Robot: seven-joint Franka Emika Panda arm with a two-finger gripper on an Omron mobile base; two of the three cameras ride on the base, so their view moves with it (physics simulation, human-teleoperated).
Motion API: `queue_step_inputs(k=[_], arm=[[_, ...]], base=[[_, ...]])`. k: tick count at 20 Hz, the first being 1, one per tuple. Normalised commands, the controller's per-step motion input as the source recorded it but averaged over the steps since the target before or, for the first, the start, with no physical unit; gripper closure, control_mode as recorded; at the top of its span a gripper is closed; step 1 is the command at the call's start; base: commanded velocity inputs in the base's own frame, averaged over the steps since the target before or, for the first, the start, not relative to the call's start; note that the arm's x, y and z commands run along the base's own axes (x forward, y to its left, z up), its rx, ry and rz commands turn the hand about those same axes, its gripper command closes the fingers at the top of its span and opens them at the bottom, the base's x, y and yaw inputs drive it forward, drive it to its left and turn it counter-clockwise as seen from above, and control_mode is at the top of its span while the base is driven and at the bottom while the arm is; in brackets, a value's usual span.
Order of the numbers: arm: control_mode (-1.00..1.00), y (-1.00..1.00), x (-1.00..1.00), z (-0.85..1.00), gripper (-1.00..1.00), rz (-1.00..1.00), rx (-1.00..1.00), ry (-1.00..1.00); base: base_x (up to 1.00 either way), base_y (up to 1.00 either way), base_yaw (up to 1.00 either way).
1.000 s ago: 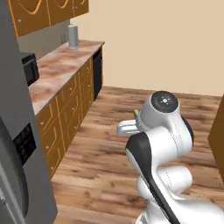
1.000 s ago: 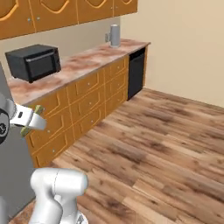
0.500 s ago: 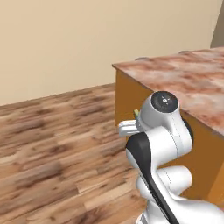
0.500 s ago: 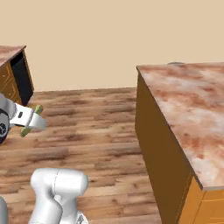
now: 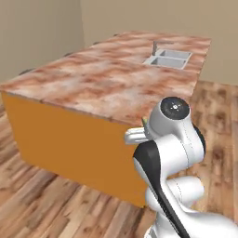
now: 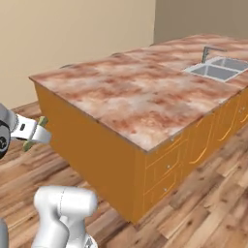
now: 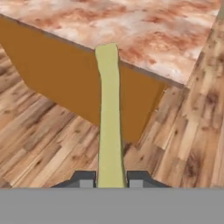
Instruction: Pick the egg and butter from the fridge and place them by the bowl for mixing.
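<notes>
Before the island desk [image 5: 93,88], jaws clamped on the butter [image 7: 109,131].
From the hand view, the butter is a long pale yellow-green bar running up from between the two dark fingertips [image 7: 85,178], which press on its middle; its far end shows against the desk's near corner and orange side panel. From the right base view, the bar's ends poke out either side of the hand, held in the air over the wooden floor [image 6: 193,213] and short of the desk. A steel sink [image 5: 167,58] with a faucet [image 6: 209,50] sits in the marbled top towards its far end.
</notes>
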Motion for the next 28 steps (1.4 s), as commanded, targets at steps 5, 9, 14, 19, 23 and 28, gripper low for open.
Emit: queue_step_inputs(k=[5,9,14,19,23,28], arm=[[1.0,0.0,0.0,0.0,1.0,0.0,0.0,0.0],[1.0,0.0,0.0,0.0,1.0,0.0,0.0,0.0],[1.0,0.0,0.0,0.0,1.0,0.0,0.0,0.0],[1.0,0.0,0.0,0.0,1.0,0.0,0.0,0.0],[1.0,0.0,0.0,0.0,1.0,0.0,0.0,0.0],[1.0,0.0,0.0,0.0,1.0,0.0,0.0,0.0]], base=[[0.0,0.0,-1.0],[0.0,0.0,-1.0],[0.41,0.1,-0.43],[0.42,-0.42,0.0],[0.83,-0.89,0.06],[1.0,-0.27,-0.03]])
